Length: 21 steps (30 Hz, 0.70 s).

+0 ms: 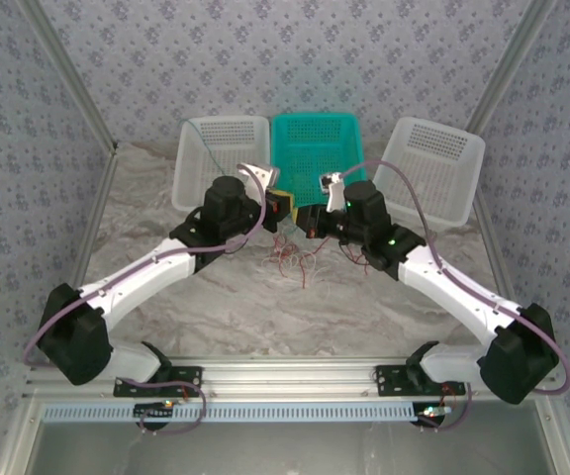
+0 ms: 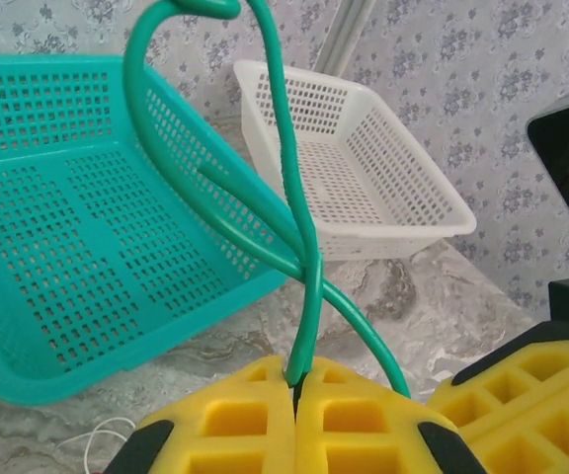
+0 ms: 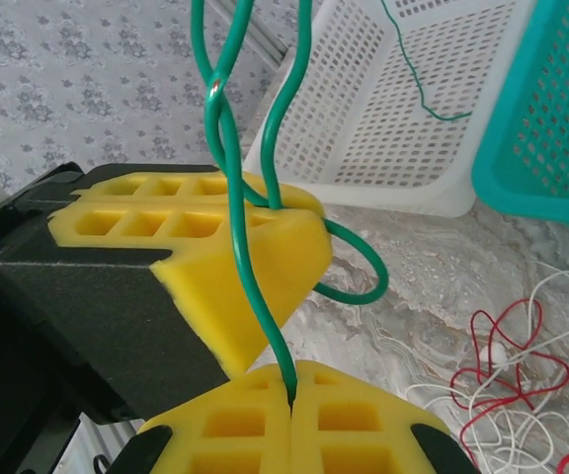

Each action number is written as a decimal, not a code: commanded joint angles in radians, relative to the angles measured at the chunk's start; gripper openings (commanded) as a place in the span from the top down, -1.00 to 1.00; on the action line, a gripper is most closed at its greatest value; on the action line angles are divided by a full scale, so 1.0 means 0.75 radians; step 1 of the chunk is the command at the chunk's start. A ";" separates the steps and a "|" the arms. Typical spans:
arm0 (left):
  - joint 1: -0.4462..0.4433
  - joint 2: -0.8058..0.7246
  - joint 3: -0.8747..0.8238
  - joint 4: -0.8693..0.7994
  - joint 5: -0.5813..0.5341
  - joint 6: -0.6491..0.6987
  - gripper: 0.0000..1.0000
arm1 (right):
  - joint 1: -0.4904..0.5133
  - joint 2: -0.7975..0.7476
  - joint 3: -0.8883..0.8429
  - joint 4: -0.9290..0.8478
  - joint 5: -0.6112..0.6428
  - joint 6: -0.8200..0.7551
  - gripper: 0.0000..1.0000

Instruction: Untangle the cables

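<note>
Green cable (image 2: 309, 265) is clamped in both clenched jaws, the left gripper (image 2: 294, 395) and the right gripper (image 3: 292, 400) each pinching it; from either pinch it climbs near-vertically to the frame's top, its 2 strands crossing. Untangling looks barely begun: red and white cables (image 3: 492, 385) lie knotted on the table (image 3: 433, 257), lower right.

The green cable (image 2: 309, 269) exits the top edge; red and white cables (image 1: 297, 259) are clearly distinguishable.
</note>
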 commanded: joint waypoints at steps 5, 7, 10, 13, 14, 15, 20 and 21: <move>0.066 -0.181 -0.040 -0.202 -0.058 0.061 1.00 | -0.254 -0.117 -0.036 -0.177 0.142 0.045 1.00; 0.136 -0.243 -0.042 -0.313 -0.087 0.095 1.00 | -0.329 -0.141 -0.042 -0.268 0.208 0.006 1.00; 0.245 -0.304 -0.024 -0.475 -0.099 0.158 1.00 | -0.418 -0.163 -0.053 -0.361 0.276 -0.089 1.00; 0.324 -0.310 0.039 -0.668 -0.173 0.241 1.00 | -0.462 -0.197 -0.078 -0.414 0.384 -0.139 1.00; 0.334 -0.310 0.058 -0.714 -0.218 0.266 1.00 | -0.478 -0.212 -0.087 -0.422 0.405 -0.145 1.00; 0.341 -0.310 0.073 -0.760 -0.258 0.295 1.00 | -0.496 -0.228 -0.103 -0.425 0.422 -0.142 1.00; 0.400 -0.337 0.083 -0.823 -0.410 0.307 1.00 | -0.588 -0.309 -0.148 -0.459 0.531 -0.078 1.00; 0.428 -0.345 0.078 -0.822 -0.386 0.272 1.00 | -0.591 -0.318 -0.159 -0.441 0.509 -0.070 1.00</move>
